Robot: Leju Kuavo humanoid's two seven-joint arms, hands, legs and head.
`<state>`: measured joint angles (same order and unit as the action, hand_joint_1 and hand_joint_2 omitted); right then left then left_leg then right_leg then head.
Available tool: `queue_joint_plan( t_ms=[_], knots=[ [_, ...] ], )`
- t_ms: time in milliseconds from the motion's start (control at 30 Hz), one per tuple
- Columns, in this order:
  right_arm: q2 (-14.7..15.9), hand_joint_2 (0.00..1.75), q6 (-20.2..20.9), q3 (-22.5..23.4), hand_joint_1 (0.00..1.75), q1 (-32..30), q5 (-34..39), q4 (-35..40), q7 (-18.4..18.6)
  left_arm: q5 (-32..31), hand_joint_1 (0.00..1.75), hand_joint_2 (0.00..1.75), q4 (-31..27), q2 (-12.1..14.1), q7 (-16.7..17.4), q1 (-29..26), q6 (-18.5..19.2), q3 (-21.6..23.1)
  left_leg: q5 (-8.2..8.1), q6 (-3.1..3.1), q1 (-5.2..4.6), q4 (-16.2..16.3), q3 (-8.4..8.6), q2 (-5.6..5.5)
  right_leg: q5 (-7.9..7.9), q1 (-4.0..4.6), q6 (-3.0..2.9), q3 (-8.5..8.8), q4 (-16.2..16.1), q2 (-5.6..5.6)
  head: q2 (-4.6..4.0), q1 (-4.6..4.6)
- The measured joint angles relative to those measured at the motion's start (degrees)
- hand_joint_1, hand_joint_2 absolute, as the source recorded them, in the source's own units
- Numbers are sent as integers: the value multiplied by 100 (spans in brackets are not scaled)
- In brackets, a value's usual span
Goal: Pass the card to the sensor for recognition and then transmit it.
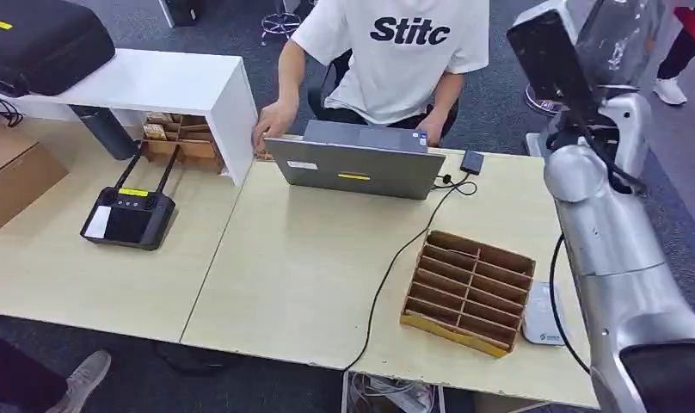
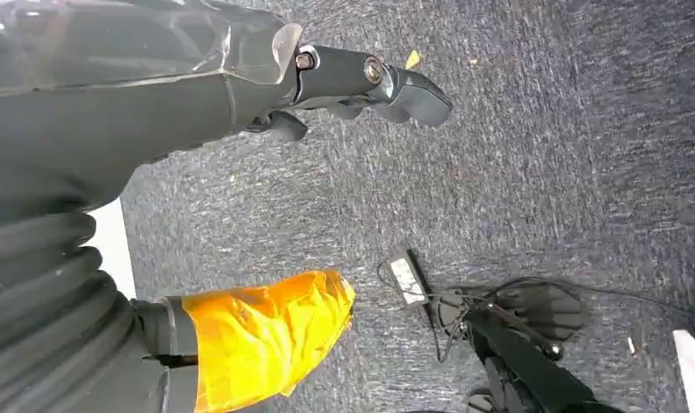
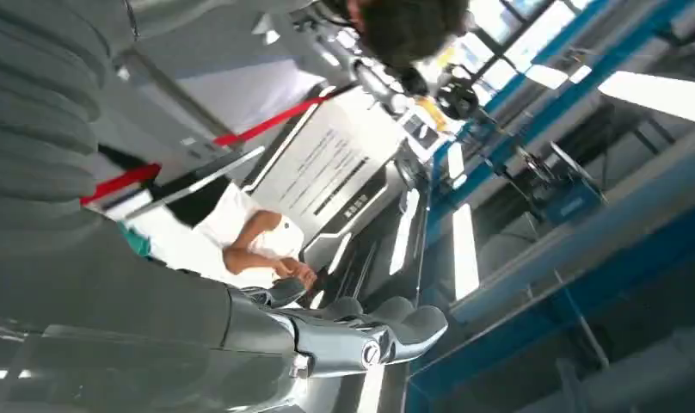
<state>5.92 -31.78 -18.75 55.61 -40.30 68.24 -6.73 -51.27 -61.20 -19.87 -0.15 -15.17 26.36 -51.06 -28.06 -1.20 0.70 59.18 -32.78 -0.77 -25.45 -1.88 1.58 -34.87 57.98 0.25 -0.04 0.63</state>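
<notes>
**Sensor beside the divider tray, at the table's near right edge**

The sensor (image 1: 544, 317) is a small, flat, whitish pad with rounded corners and a small blue-green mark near its front edge. It lies flat on the pale wooden table (image 1: 310, 267), just to the right of the brown cardboard divider tray (image 1: 469, 291), touching or nearly touching the tray's side. A black cable (image 1: 557, 301) curves past its right side. The robot's right arm is further to the right and does not cover it.

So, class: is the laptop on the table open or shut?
Open. In the head view the grey laptop has its lid raised, back towards the camera, and the seated person's hands reach in behind it. The screen itself is hidden.
</notes>
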Motion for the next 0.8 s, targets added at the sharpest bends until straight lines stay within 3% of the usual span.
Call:
queue_joint_plan(
  t_ms=[200,333,567,800],
  knots=[
    [120,175,55,764,0,-496,1479,1297,-330,926,0,175,-351,-41,471,-370,-227,469,-5,7,-1,1,-5,-4,-2,0,2,-4,-4,-3,0,-2],
    [527,175,66,1421,0,-736,1569,1599,-413,1338,0,175,-625,-59,730,-666,-323,857,-9,14,-4,5,-10,-6,-3,-2,5,-2,-12,-8,0,-2],
    [1360,175,-223,2656,0,-1319,1715,1602,-872,1724,0,175,-977,-68,948,-1027,-490,1309,-20,30,-5,7,-14,-6,-2,-2,8,3,-18,-12,0,0],
    [1619,175,-231,3130,0,-1640,1693,1702,-905,1766,0,175,-1128,-70,977,-1119,-500,1510,-24,25,-3,4,-9,7,-3,-1,7,-2,-15,0,0,0]
  ],
)
